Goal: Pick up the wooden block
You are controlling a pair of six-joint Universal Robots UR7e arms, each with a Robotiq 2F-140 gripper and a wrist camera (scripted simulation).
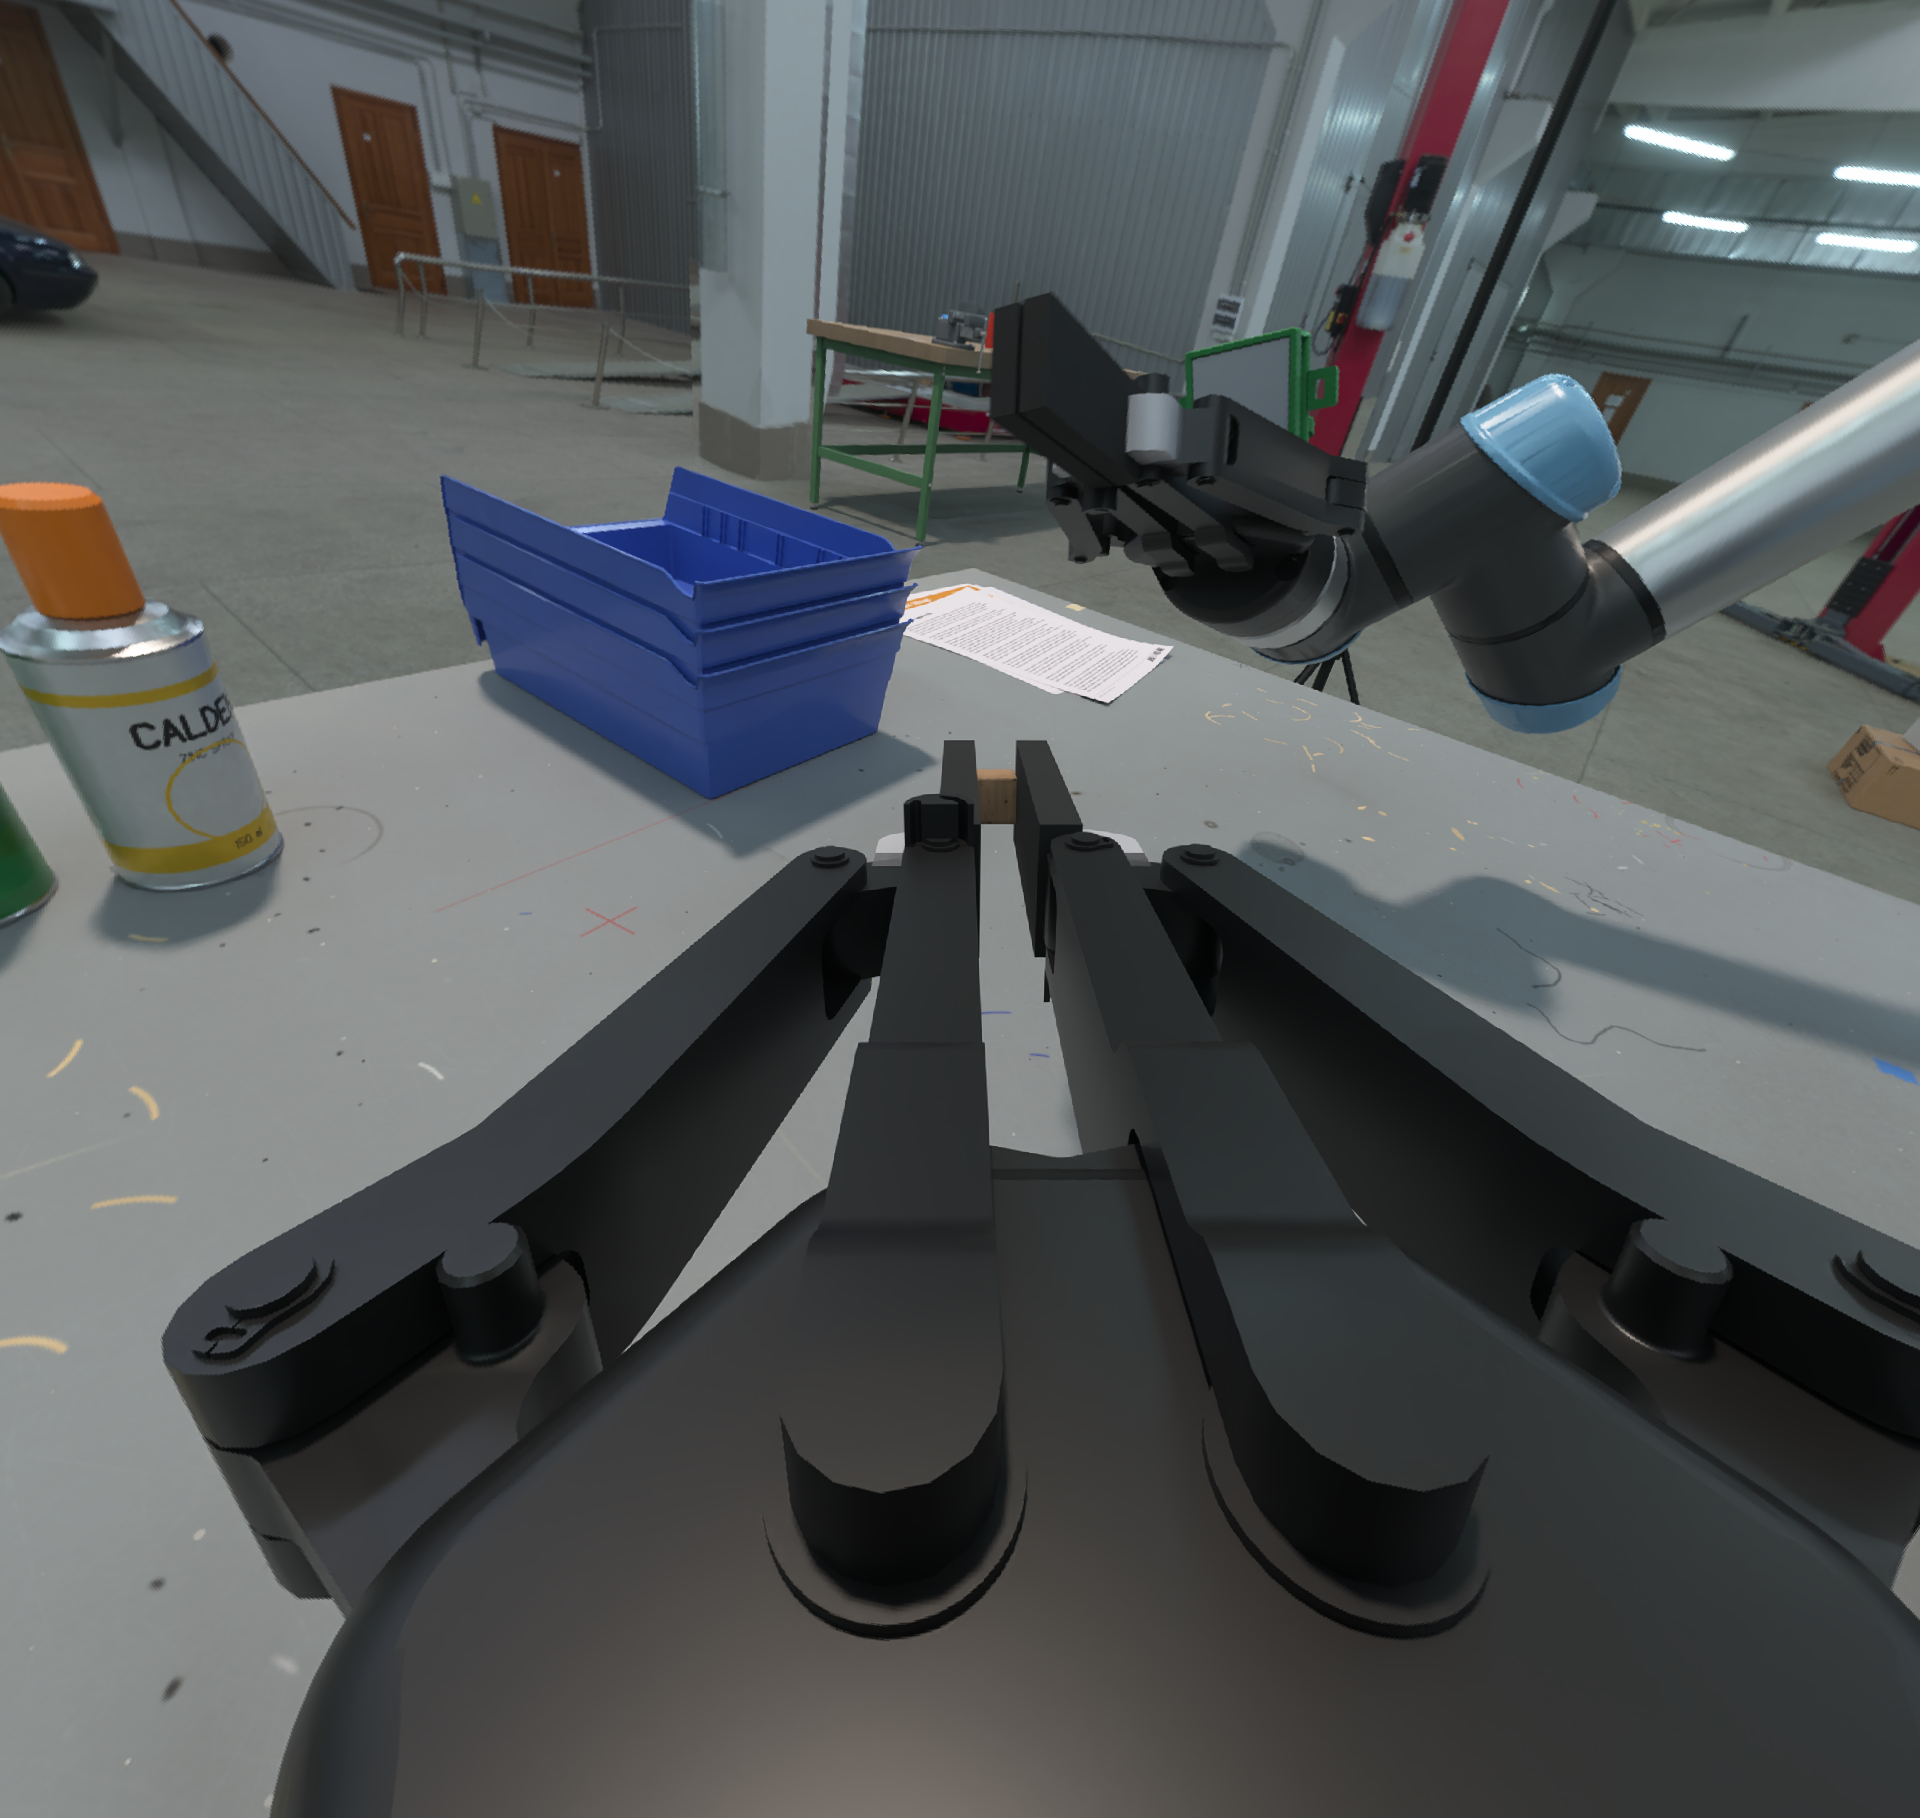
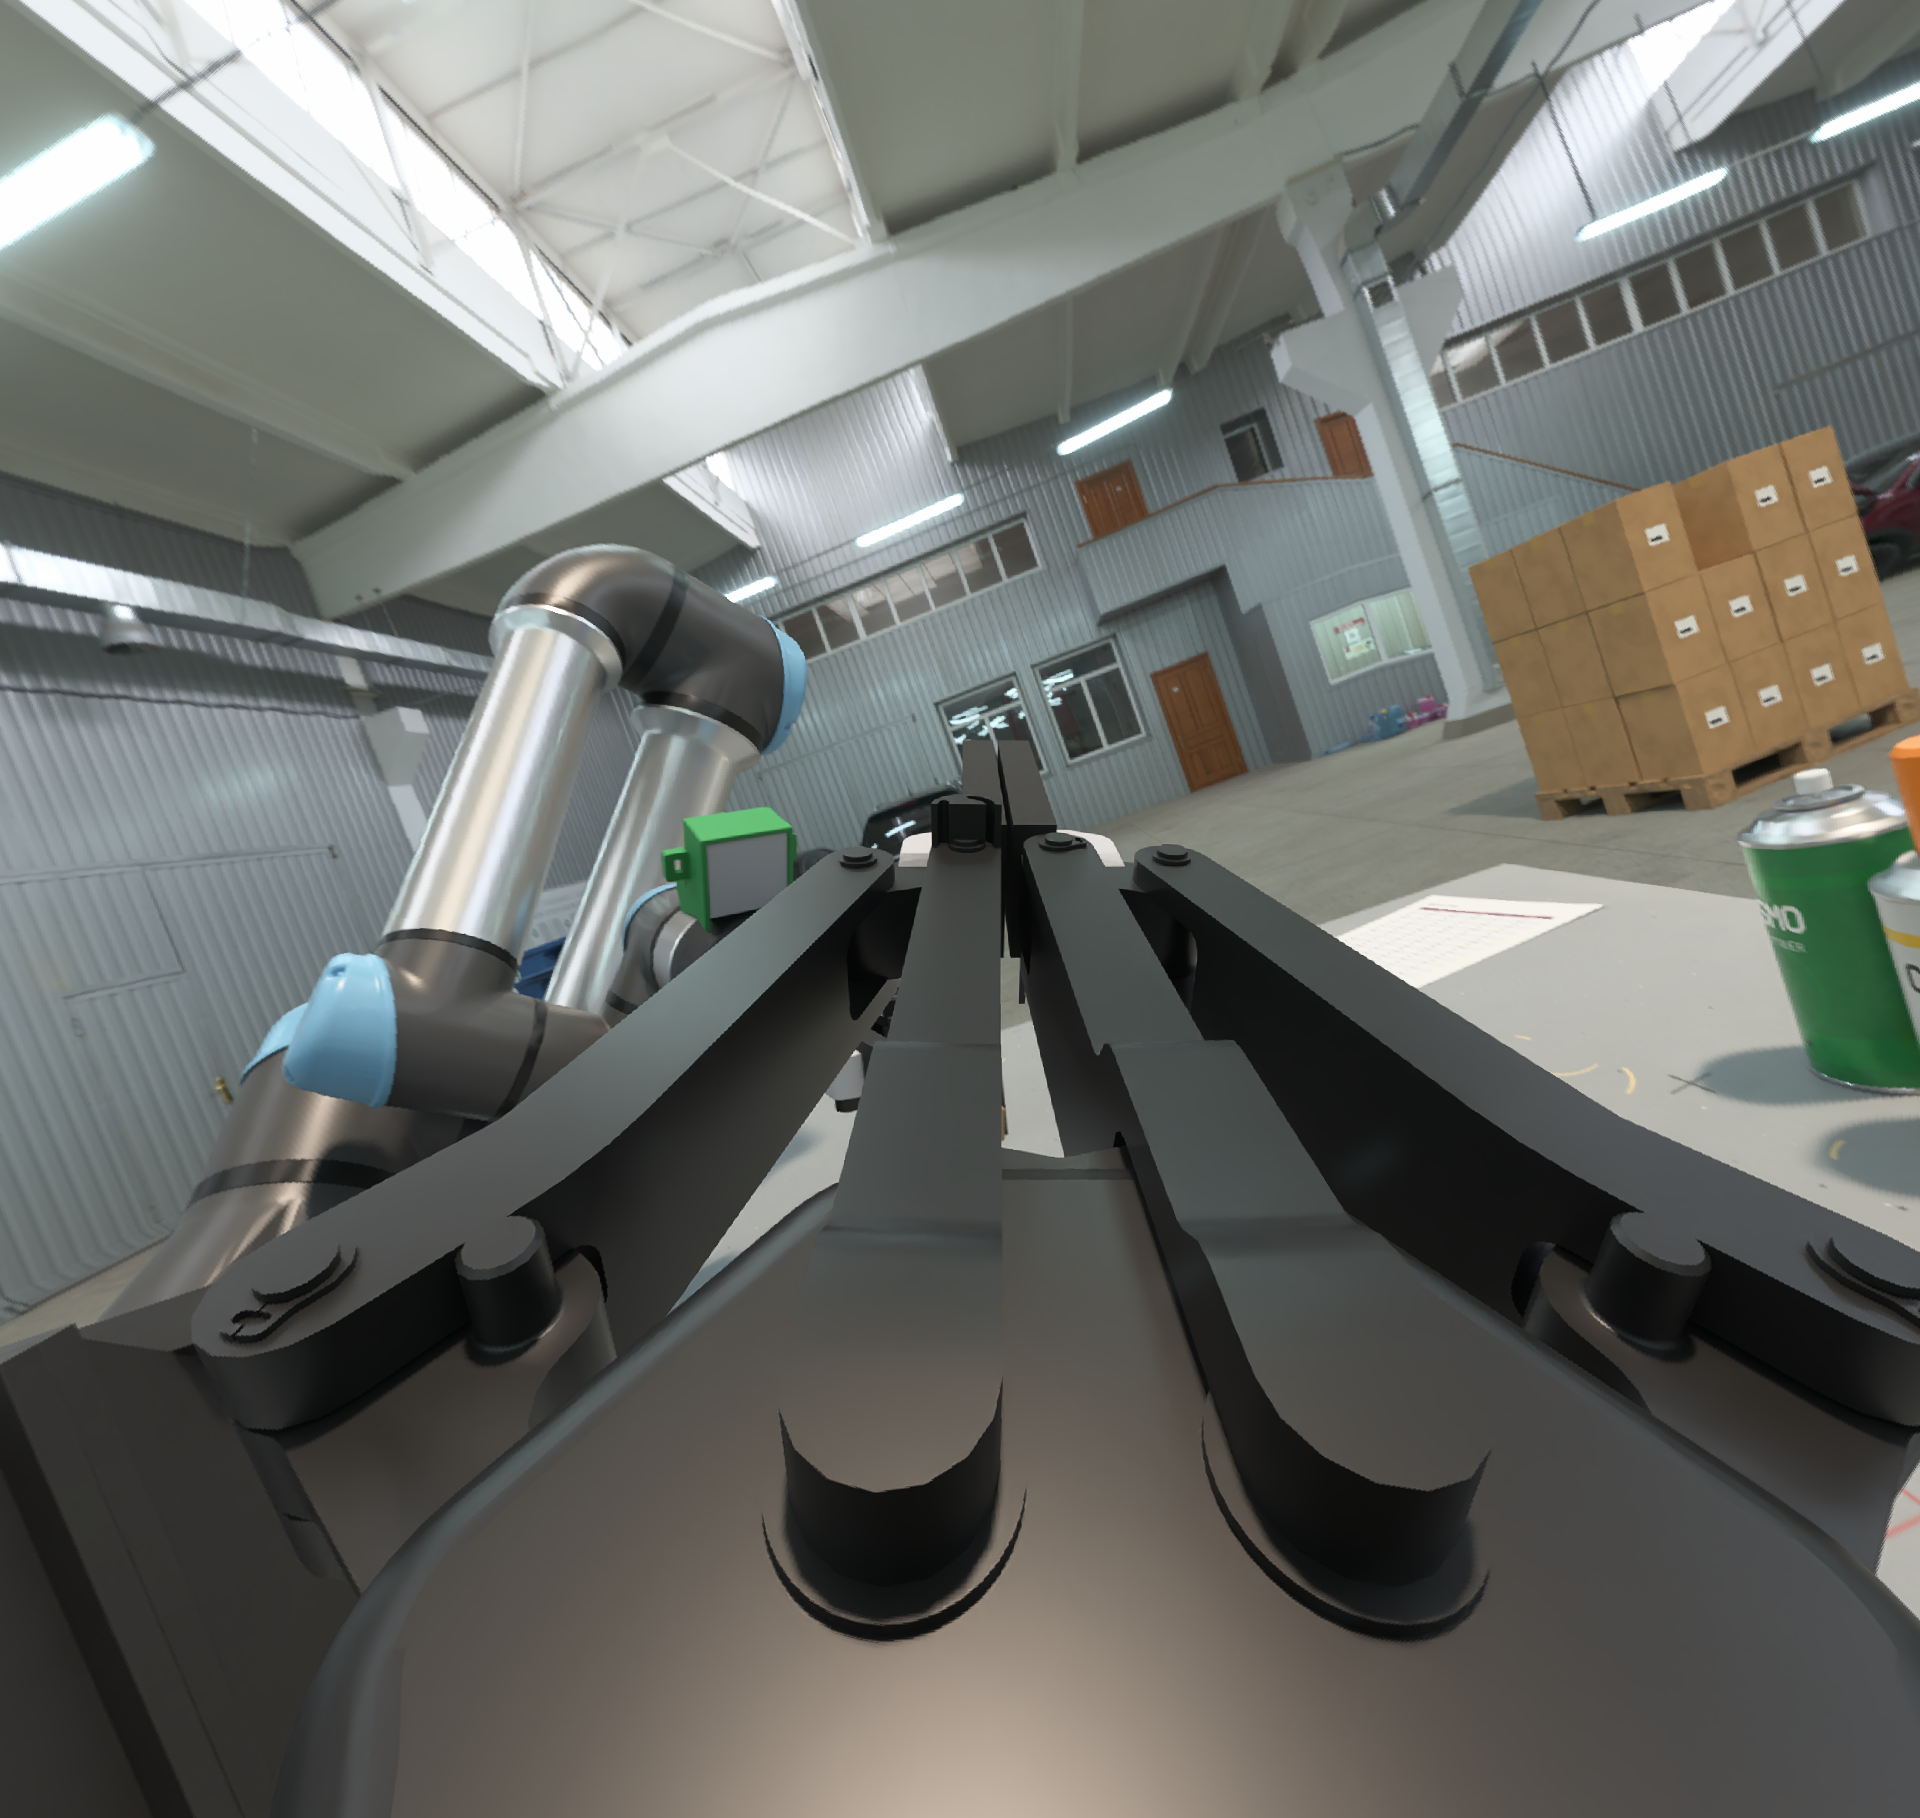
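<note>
Wooden block (image 1: 997,796) sits pinched between my left gripper (image 1: 997,781) fingertips, clear for lifting; right gripper (image 2: 995,776) pressed together, empty, well apart.

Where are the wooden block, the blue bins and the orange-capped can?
wooden block (image 1: 996,795), left wrist view, face between the fingers
blue bins (image 1: 717,688), left wrist view, near side wall
orange-capped can (image 1: 145,729), left wrist view, labelled body
</note>
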